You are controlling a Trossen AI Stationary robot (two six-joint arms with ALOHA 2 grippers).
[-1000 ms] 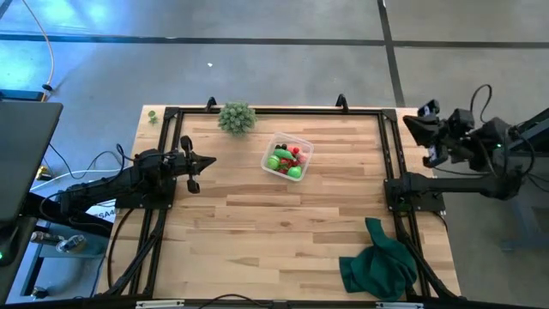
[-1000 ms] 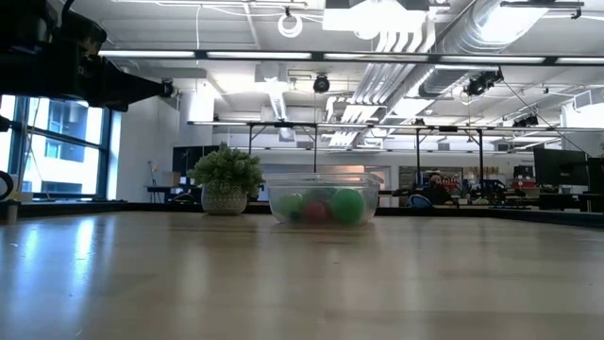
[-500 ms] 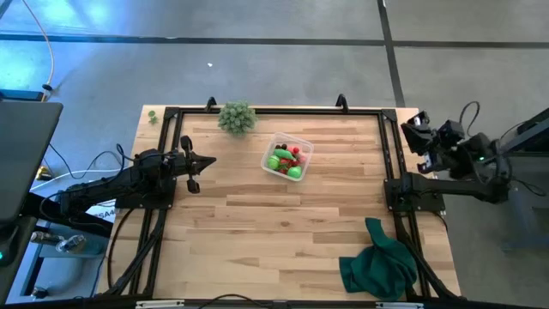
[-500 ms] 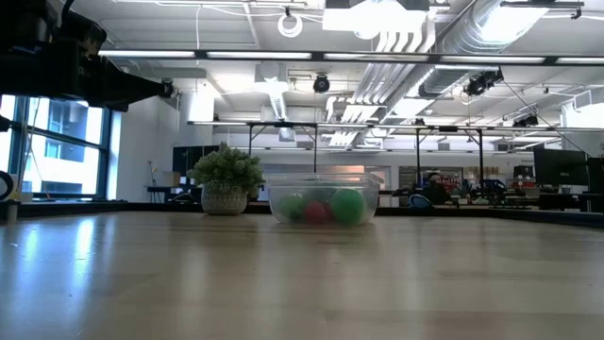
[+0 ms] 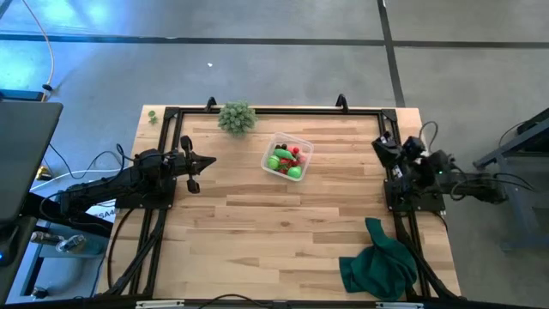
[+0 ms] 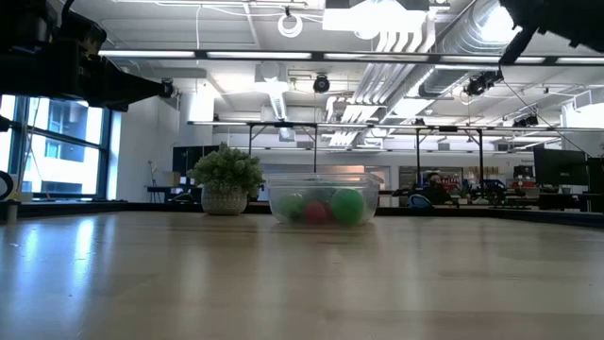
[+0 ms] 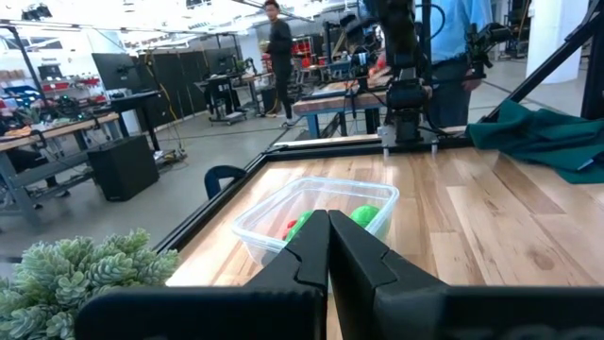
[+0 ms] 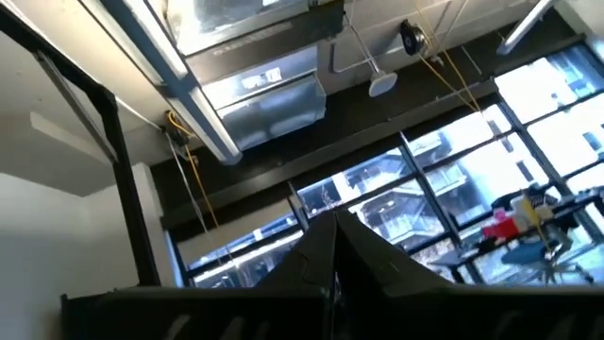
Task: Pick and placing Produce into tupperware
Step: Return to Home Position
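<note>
The wooden table point(image 5: 283, 223) was seen bare across most of its surface. The left arm point(image 5: 111, 184) was stretched along the table's left side, unchanged over the last second. The left gripper point(image 5: 208, 160) was pointed toward the middle, and its fingers point(image 7: 311, 255) were seen pressed together with nothing between them.

The change was found in the right arm point(image 5: 455, 180). A second ago it was held raised and out beyond the table's right edge. It was now folded low over its base, with the right gripper point(image 5: 379, 144) brought in above the right rail. In the right wrist view the fingers point(image 8: 321, 250) were closed on nothing and aimed up at the ceiling. A dark part of that arm had also come into the low view's upper right corner.

The dark green cloth point(image 5: 377, 266) was left crumpled at the near right corner. The spiky pale-green potted plant was left at the far edge.

The tupperware point(image 5: 298, 142) was set just beside that plant, toward the centre, unmoved. The produce point(image 5: 286, 158) was gathered inside it: green rounds and red pieces.

A small green piece point(image 5: 152, 115) was noted outside the far left corner; what it was could not be told. With both grippers empty and withdrawn, the placing was judged finished.
</note>
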